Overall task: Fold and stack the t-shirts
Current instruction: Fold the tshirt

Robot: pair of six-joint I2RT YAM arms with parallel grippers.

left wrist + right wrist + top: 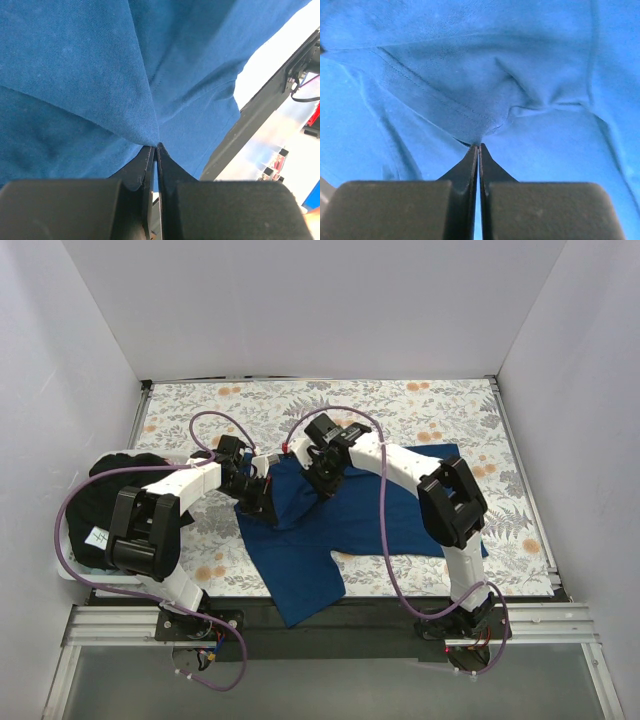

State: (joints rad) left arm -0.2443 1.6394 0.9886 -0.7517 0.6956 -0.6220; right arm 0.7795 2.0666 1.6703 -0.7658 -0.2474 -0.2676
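Note:
A dark royal blue t-shirt (pixel 330 525) lies spread on the patterned cloth in the middle of the table, one part hanging over the near edge. My left gripper (pixel 262 502) is over the shirt's left part, in from the edge, shut on a pinch of blue cloth (pixel 150 135). Close to the right of it, my right gripper (pixel 322 483) is over the shirt below its top edge, shut on a hemmed fold of the same shirt (pixel 480 131). A black t-shirt (pixel 95 505) with a small white tag (pixel 99 536) lies bunched at the table's left edge.
The white floral-patterned cloth (pixel 400 415) covers the table. White walls enclose the back and both sides. A black rail (pixel 380 615) runs along the near edge by the arm bases. Purple cables (pixel 385 540) loop over the right arm and the shirt.

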